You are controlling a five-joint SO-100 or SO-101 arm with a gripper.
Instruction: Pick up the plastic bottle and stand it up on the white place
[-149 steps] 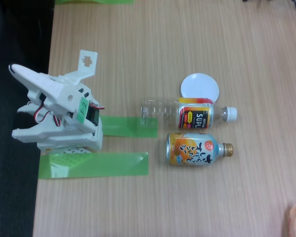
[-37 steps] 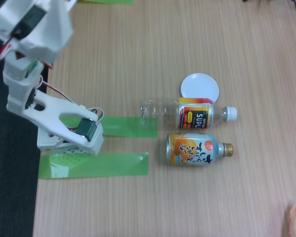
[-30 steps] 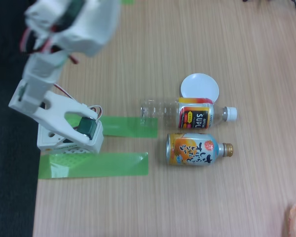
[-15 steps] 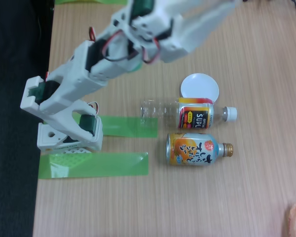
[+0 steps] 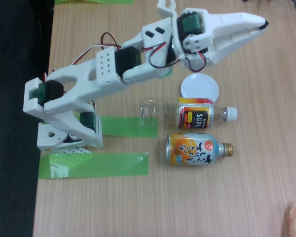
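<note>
Since five seconds ago, when it sat folded over its base at the left table edge, the white plastic robot arm (image 5: 103,74) has unfolded and now stretches to the right across the upper part of the fixed view, reaching further than half a second ago. Its white two-finger gripper (image 5: 259,24) points right, above and to the right of the small flat round white disc (image 5: 200,87); the fingers lie pressed together with no gap visible, clenched on nothing. The slim clear plastic bottle with a white screw cap and a red, yellow and black label (image 5: 187,113) has not moved: it lies on its side on the light wooden table (image 5: 197,197), cap to the right, its label end touching or just below the disc's lower edge. Just below the bottle, parallel to it, lies a shorter orange-and-silver metal bottle-can with a gold neck (image 5: 197,148), also unmoved. Two green tape strips (image 5: 96,164) lie on the table beside the arm's base, and the clear bottom of the plastic bottle overlaps the upper strip's right end.
</note>
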